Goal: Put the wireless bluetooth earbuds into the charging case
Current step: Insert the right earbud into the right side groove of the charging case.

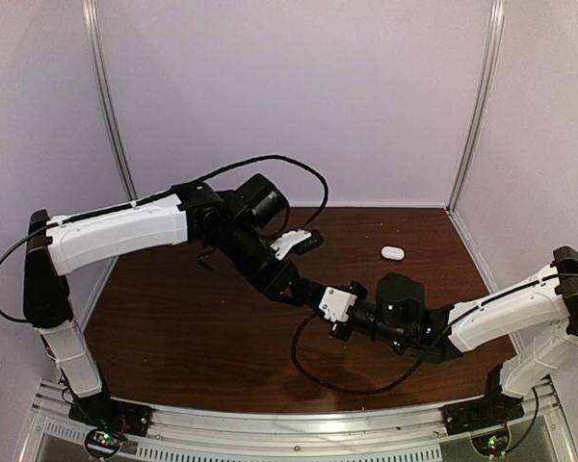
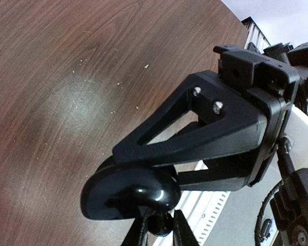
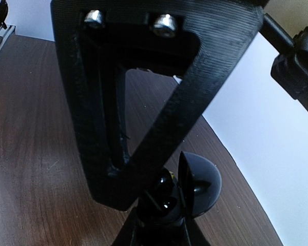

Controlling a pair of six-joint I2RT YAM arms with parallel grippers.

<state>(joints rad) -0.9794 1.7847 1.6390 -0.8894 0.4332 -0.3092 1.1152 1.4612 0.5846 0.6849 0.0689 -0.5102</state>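
Note:
The charging case (image 3: 197, 187) here is glossy black with its hinged lid swung open, not white. My right gripper (image 3: 161, 228) is shut on its lower body. Glossy black rounded shapes (image 3: 165, 204) sit inside, one with a yellow speck. In the left wrist view the case (image 2: 128, 192) shows its rounded back. Right under it, my left gripper (image 2: 161, 230) is shut on a small round black earbud (image 2: 161, 221). From above, the left gripper (image 1: 301, 287) and the right gripper (image 1: 322, 296) meet tip to tip over the table's middle, hiding the case.
A small white oval pebble-shaped object (image 1: 392, 252) lies alone on the brown wooden table (image 1: 173, 318) at the back right. Black cables loop round both arms. Pale walls close the back and sides, and a metal rail (image 1: 299, 423) runs along the near edge.

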